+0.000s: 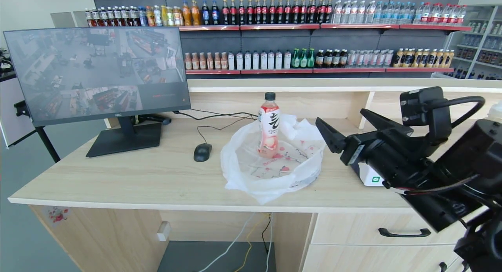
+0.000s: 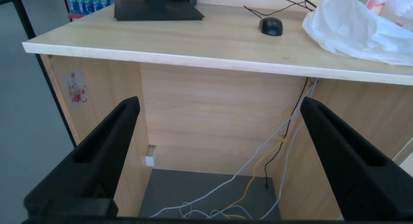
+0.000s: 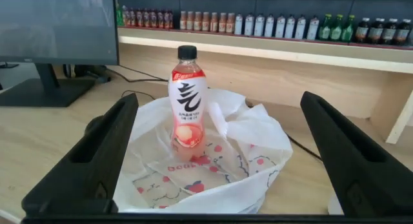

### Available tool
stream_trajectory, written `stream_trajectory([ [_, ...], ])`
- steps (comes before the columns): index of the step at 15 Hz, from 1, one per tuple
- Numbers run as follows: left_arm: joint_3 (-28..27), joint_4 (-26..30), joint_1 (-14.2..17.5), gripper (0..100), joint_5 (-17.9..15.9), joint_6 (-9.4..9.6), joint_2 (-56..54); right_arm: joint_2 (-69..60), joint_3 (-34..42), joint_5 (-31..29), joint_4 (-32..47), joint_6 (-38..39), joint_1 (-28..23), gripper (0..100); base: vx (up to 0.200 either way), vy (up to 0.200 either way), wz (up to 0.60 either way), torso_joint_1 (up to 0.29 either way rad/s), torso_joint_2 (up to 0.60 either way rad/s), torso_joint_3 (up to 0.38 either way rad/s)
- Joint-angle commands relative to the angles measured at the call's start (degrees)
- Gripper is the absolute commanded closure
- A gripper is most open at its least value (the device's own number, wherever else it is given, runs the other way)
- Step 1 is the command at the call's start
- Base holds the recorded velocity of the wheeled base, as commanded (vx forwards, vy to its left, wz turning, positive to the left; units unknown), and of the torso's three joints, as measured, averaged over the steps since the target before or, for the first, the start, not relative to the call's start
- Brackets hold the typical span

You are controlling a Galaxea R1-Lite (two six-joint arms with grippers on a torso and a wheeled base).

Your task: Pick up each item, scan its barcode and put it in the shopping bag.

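A pink peach-drink bottle (image 1: 269, 125) with a black cap stands upright inside the open white shopping bag (image 1: 270, 174) on the wooden counter. My right gripper (image 1: 341, 119) hovers open to the right of the bag, level with the bottle, its fingers pointing at it. In the right wrist view the bottle (image 3: 188, 98) stands in the bag (image 3: 258, 140) ahead of the open right gripper (image 3: 219, 101), apart from it. My left gripper (image 2: 219, 133) is open and holds nothing, low in front of the counter, facing the knee space with the bag (image 2: 361, 27) above.
A monitor (image 1: 98, 72) on a black stand fills the counter's left, with a black mouse (image 1: 202, 152) and cables beside the bag. A small white device (image 1: 370, 178) sits under my right arm. A raised ledge (image 1: 337, 84) and drink shelves stand behind.
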Motion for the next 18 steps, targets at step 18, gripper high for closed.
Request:
stream_trajectory([
  [18,0.0,0.0,0.0,0,0.0,-0.09,0.0,-10.8,16.1,0.7,-1.5,1.3,-2.2,0,-0.044,-0.067,0.00,0.006,0.00,0.001],
])
